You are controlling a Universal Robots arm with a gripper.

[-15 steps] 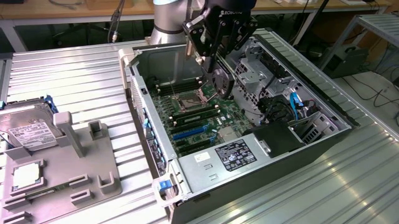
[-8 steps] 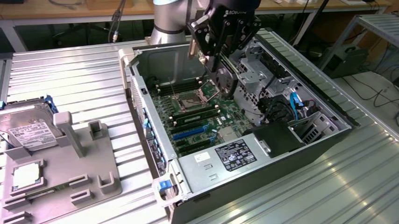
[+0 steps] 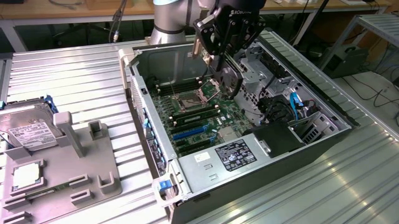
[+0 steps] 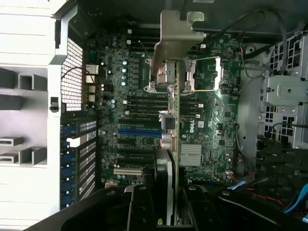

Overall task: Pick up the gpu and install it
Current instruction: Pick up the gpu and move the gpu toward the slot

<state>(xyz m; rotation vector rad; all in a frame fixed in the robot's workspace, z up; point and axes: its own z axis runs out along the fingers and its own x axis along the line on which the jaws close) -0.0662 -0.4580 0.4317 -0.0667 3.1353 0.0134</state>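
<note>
While gripper holds gpu, it hangs above motherboard.

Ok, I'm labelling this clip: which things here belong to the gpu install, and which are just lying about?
In the job: gpu, gripper clamped on it, open case, motherboard.
Lying about: hard drive, CPU chip, both on the grey holder.

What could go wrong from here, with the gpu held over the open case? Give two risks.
1. The gpu, pinched in the gripper, hangs near the CPU socket, not over the blue slot; lowered here, it may strike the socket.
2. In the wrist view it seems to run crosswise to the slot, so it may not seat.
</note>
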